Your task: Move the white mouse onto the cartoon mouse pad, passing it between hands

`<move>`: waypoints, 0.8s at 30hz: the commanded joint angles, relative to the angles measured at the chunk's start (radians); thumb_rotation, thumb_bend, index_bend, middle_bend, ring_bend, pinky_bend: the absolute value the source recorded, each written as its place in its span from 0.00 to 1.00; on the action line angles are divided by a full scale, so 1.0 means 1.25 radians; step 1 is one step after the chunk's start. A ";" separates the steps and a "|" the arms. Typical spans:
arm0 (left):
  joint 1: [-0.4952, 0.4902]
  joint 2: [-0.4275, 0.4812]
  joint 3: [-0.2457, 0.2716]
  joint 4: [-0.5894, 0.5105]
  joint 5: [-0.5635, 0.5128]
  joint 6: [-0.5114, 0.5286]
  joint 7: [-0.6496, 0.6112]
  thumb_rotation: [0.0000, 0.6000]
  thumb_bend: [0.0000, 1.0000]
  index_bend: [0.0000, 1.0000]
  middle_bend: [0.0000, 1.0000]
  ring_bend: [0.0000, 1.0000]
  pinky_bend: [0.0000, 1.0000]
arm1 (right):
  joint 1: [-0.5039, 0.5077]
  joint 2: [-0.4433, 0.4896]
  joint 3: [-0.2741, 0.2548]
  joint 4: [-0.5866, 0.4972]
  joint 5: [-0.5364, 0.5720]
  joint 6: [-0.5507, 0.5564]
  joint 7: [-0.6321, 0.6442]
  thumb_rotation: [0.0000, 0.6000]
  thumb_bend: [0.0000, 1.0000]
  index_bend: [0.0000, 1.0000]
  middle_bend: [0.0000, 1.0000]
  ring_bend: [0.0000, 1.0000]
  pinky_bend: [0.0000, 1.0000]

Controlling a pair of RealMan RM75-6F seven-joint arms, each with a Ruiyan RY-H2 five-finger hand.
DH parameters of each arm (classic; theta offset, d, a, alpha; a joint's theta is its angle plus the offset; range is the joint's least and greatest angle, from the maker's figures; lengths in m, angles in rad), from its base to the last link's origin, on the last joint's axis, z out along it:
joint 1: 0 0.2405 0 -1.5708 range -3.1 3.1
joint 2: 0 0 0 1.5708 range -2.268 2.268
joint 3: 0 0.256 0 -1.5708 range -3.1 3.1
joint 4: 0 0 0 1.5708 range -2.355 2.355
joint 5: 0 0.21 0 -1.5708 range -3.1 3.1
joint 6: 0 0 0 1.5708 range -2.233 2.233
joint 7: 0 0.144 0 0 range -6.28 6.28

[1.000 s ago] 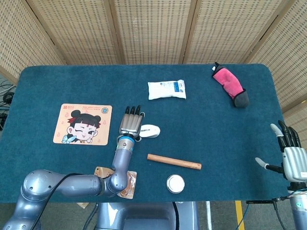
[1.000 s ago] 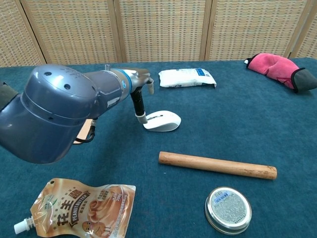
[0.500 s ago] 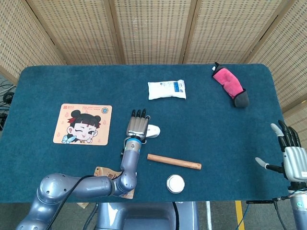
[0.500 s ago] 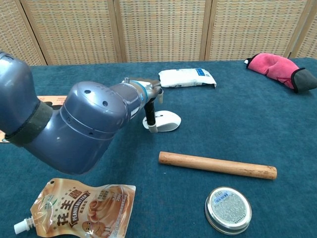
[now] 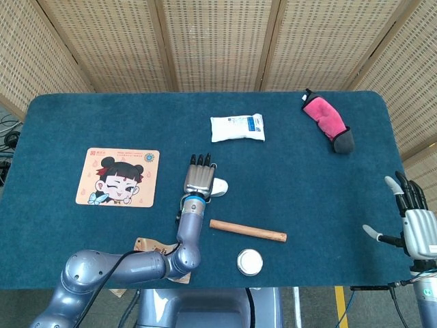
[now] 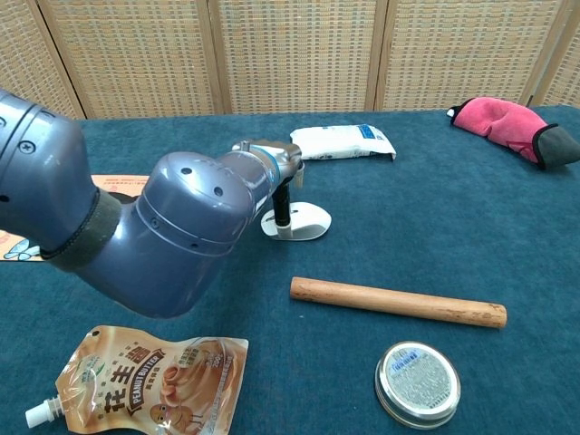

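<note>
Left hand (image 5: 199, 179), fingers extended flat and close together, resting over white mouse (image 5: 219, 186) on table (image 5: 307, 171), right of cartoon mouse pad (image 5: 118, 177); grip impossible to tell. Right hand (image 5: 415, 229) at table's right edge, fingers spread, holding nothing.

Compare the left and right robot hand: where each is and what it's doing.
The left robot hand is out over mid-table, covering the white mouse; the right robot hand is at the table's right edge, far from every object. The left robot hand has its fingers down at the mouse, grasp not confirmable; the right robot hand holds nothing, fingers spread. Both point fingers toward the far side of the table.
</note>
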 commanded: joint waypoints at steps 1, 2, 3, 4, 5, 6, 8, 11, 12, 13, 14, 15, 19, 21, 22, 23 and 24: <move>-0.001 -0.006 -0.004 0.012 0.001 -0.005 0.001 1.00 0.02 0.25 0.00 0.00 0.00 | 0.000 0.000 0.001 0.001 0.000 0.000 0.001 1.00 0.00 0.05 0.00 0.00 0.00; -0.001 -0.009 -0.007 0.019 0.002 -0.007 0.001 1.00 0.02 0.25 0.00 0.00 0.00 | -0.001 0.000 0.001 0.001 0.000 -0.001 0.003 1.00 0.00 0.05 0.00 0.00 0.00; -0.002 -0.011 -0.008 0.024 0.002 -0.010 0.002 1.00 0.02 0.26 0.00 0.00 0.00 | -0.001 0.000 0.001 0.001 0.000 -0.001 0.004 1.00 0.00 0.05 0.00 0.00 0.00; -0.002 -0.014 -0.010 0.031 0.001 -0.014 0.003 1.00 0.02 0.26 0.00 0.00 0.00 | 0.000 0.000 0.001 0.001 0.000 -0.002 0.005 1.00 0.00 0.05 0.00 0.00 0.00; -0.003 -0.016 -0.011 0.036 0.002 -0.017 0.004 1.00 0.02 0.26 0.00 0.00 0.00 | 0.000 0.000 0.001 0.002 0.000 -0.003 0.005 1.00 0.00 0.05 0.00 0.00 0.00; -0.003 -0.019 -0.011 0.042 0.003 -0.020 0.004 1.00 0.02 0.26 0.00 0.00 0.00 | 0.000 0.000 0.001 0.002 -0.001 -0.003 0.006 1.00 0.00 0.05 0.00 0.00 0.00; -0.004 -0.023 -0.013 0.051 0.004 -0.025 0.005 1.00 0.02 0.26 0.00 0.00 0.00 | 0.000 0.000 0.001 0.002 -0.001 -0.004 0.007 1.00 0.00 0.05 0.00 0.00 0.00; -0.007 -0.033 -0.018 0.067 0.000 -0.035 0.008 1.00 0.02 0.28 0.00 0.00 0.00 | 0.000 0.000 0.001 0.001 -0.004 -0.003 0.007 1.00 0.00 0.05 0.00 0.00 0.00; -0.008 -0.038 -0.019 0.074 0.000 -0.039 0.008 1.00 0.02 0.28 0.00 0.00 0.00 | 0.000 0.000 0.001 0.001 -0.004 -0.003 0.008 1.00 0.00 0.05 0.00 0.00 0.00; -0.009 -0.041 -0.020 0.079 0.002 -0.041 0.008 1.00 0.02 0.28 0.00 0.00 0.00 | 0.000 0.000 0.001 0.001 -0.004 -0.003 0.008 1.00 0.00 0.05 0.00 0.00 0.00; -0.009 -0.043 -0.021 0.081 0.003 -0.042 0.008 1.00 0.02 0.29 0.00 0.00 0.00 | 0.000 0.000 0.001 0.002 -0.004 -0.003 0.008 1.00 0.00 0.05 0.00 0.00 0.00; -0.010 -0.045 -0.022 0.085 0.005 -0.043 0.007 1.00 0.03 0.30 0.00 0.00 0.00 | 0.000 0.000 0.001 0.002 -0.004 -0.003 0.009 1.00 0.00 0.05 0.00 0.00 0.00; -0.011 -0.052 -0.027 0.094 0.008 -0.050 0.010 1.00 0.04 0.32 0.00 0.00 0.00 | -0.001 -0.001 0.002 0.004 -0.003 -0.003 0.012 1.00 0.00 0.05 0.00 0.00 0.00; -0.011 -0.052 -0.029 0.095 0.012 -0.049 0.010 1.00 0.05 0.34 0.00 0.00 0.00 | -0.001 -0.001 0.004 0.005 -0.002 0.000 0.012 1.00 0.00 0.05 0.00 0.00 0.00; -0.011 -0.052 -0.029 0.095 0.014 -0.049 0.009 1.00 0.05 0.35 0.00 0.00 0.00 | -0.002 -0.001 0.004 0.005 -0.003 0.000 0.013 1.00 0.00 0.05 0.00 0.00 0.00; -0.011 -0.052 -0.030 0.095 0.015 -0.049 0.009 1.00 0.06 0.36 0.00 0.00 0.00 | -0.002 -0.001 0.004 0.005 -0.002 0.000 0.014 1.00 0.00 0.06 0.00 0.00 0.00; -0.010 -0.052 -0.031 0.094 0.016 -0.048 0.008 1.00 0.06 0.37 0.00 0.00 0.00 | -0.002 -0.001 0.004 0.005 -0.003 0.000 0.014 1.00 0.00 0.06 0.00 0.00 0.00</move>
